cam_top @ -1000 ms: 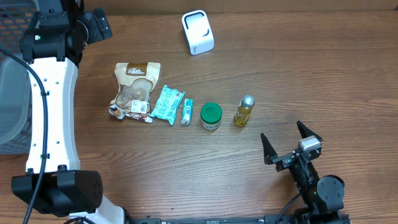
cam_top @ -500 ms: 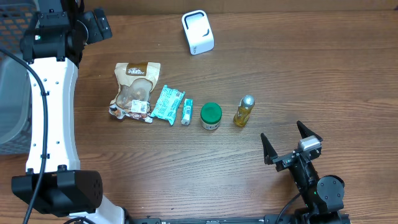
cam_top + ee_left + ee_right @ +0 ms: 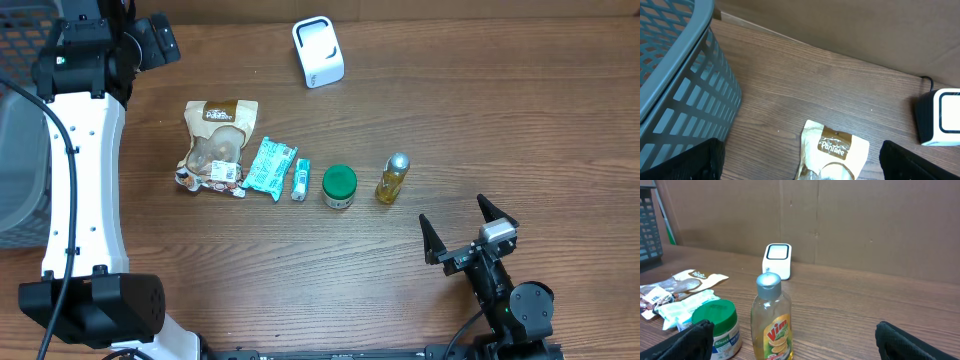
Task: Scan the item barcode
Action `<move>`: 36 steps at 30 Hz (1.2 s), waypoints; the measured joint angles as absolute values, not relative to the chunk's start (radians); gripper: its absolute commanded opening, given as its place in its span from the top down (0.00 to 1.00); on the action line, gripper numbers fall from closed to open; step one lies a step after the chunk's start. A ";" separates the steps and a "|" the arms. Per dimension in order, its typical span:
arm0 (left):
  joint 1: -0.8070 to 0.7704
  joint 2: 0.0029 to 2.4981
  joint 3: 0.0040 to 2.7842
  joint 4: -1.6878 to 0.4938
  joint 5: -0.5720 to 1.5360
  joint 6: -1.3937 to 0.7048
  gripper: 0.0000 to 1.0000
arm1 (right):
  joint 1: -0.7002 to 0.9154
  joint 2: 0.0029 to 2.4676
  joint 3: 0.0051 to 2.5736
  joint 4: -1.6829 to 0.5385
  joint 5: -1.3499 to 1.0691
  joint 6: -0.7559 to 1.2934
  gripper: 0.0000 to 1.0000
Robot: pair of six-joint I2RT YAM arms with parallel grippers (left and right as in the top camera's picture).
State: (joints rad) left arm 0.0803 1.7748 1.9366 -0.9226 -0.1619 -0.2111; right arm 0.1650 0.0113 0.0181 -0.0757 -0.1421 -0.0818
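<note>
Several items lie in a row mid-table: a cream and brown snack pouch (image 3: 215,145), a teal packet (image 3: 270,167), a small tube (image 3: 300,180), a green-lidded jar (image 3: 339,187) and a yellow Vim bottle (image 3: 392,179). The white barcode scanner (image 3: 318,52) stands at the back. My right gripper (image 3: 468,232) rests low near the front right, open and empty. In its wrist view the bottle (image 3: 772,325) stands just ahead, between the wide fingers. My left gripper (image 3: 802,167) hangs open and empty behind and to the left of the pouch (image 3: 835,150), at the table's back left.
A grey mesh basket (image 3: 15,150) stands at the left edge, close beside the left arm (image 3: 80,150); its wall (image 3: 670,75) fills the left of the left wrist view. A brown cardboard wall (image 3: 865,225) runs behind the table.
</note>
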 measured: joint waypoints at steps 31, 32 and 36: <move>0.080 1.775 1.937 -0.924 -0.162 -0.211 0.00 | 0.164 0.704 1.277 -1.013 -0.029 0.052 0.00; 0.080 1.775 1.937 -0.925 -0.162 -0.211 0.00 | 0.164 0.783 1.367 -1.089 -0.030 0.057 0.00; 0.080 1.775 1.937 -0.925 -0.162 -0.211 0.00 | 0.164 1.013 1.620 -1.310 -0.035 0.072 0.00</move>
State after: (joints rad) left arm 0.0803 1.7748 1.9366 -0.9249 -0.1623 -0.2108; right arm 0.1642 1.0134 1.6203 -1.3098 -0.0345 0.0715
